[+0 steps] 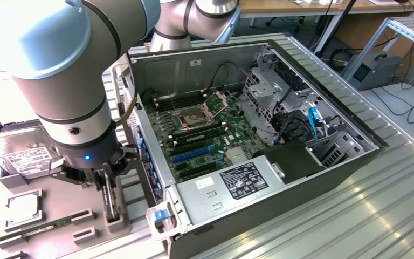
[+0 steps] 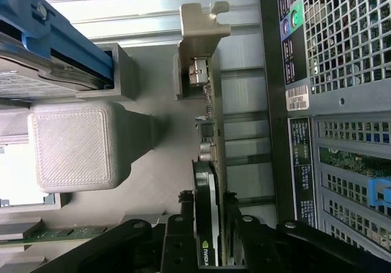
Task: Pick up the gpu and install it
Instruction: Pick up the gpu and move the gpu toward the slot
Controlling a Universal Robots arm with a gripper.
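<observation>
The one mark I can read is the NVIDIA logo and name on the edge of the gpu (image 2: 206,215), seen from the wrist. In the exterior view, the black label (image 1: 243,181) on the power supply (image 1: 192,198) at six o'clock and the white label (image 1: 28,157) on the hard drive (image 1: 2,141) at nine o'clock carry print too fine for me. The barcode sticker (image 2: 297,97) on the case back (image 2: 348,47) is also unreadable.

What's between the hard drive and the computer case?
The gpu, on edge in its grey holder, with the gripper at it; the wrist view shows it.
</observation>
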